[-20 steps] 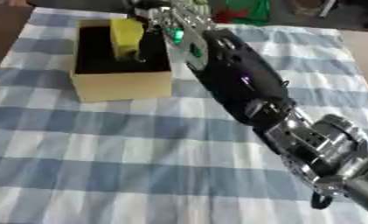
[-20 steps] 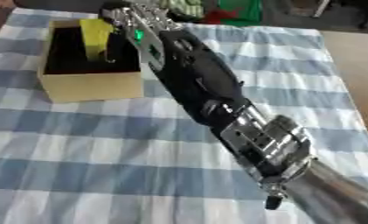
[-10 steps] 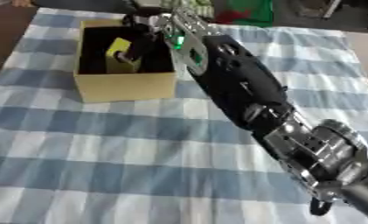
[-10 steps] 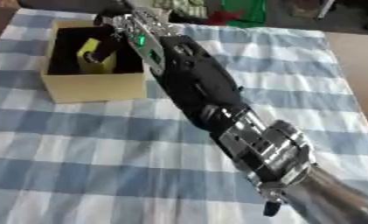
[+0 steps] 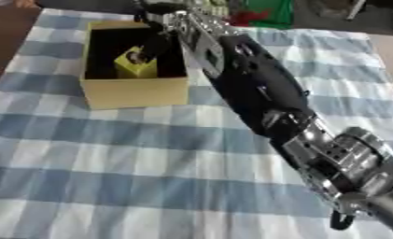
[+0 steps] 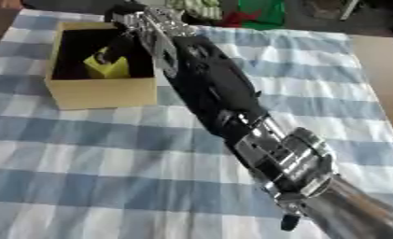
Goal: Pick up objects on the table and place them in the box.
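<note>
Right hand (image 5: 161,35) inside open tan cardboard box (image 5: 134,91), fingers open over yellow block (image 5: 136,67); blue-checked tablecloth (image 5: 109,163) around.

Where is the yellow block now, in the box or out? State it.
In. The yellow block sits low inside the box, below its rim, against the dark interior. The right hand reaches in over it; whether it grips is unclear.

Blue-and-white checked tablecloth (image 5: 109,158) — green and red clutter (image 5: 261,11) beyond its far edge.
</note>
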